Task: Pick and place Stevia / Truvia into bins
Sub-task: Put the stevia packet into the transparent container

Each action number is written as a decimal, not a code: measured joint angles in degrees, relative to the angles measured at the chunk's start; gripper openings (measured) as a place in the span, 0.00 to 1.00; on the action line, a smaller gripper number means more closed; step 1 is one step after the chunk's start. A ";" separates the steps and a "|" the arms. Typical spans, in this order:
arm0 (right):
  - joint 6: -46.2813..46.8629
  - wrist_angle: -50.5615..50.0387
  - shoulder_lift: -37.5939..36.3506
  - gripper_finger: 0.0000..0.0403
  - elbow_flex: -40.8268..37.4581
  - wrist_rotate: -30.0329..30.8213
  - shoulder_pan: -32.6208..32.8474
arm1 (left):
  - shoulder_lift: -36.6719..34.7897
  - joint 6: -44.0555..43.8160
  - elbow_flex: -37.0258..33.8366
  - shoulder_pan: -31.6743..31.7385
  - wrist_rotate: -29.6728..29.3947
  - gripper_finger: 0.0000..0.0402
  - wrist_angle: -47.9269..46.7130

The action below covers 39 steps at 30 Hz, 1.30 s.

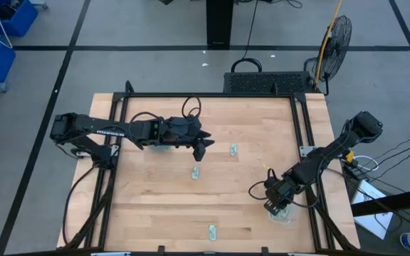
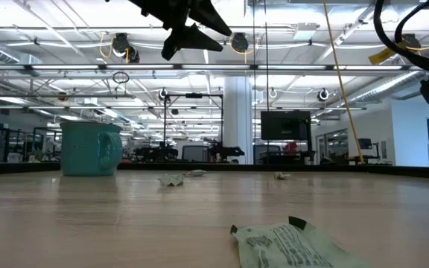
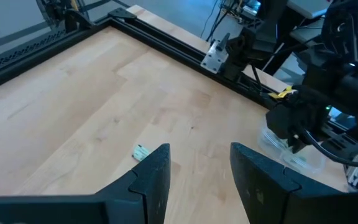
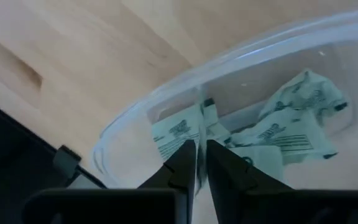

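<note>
Releasing: right gripper (image 4: 201,163), fingers nearly closed on a Stevia sachet (image 4: 180,132), is held over the clear bin (image 1: 283,215) at the table's right edge.
Waiting: left gripper (image 3: 197,180), open and empty, is poised above loose sachets (image 1: 196,172).

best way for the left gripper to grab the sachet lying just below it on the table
The sachet lies flat, clear of the others, so come straight down with the left gripper, its jaws open, and pinch across the short width at its middle. Its thin profile probably means fingertips must touch the wood.
</note>
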 joint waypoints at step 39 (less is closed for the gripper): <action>-32.89 19.82 -12.76 0.22 -1.12 37.25 -24.75 | 0.39 -6.34 0.00 -3.12 4.94 0.43 -8.74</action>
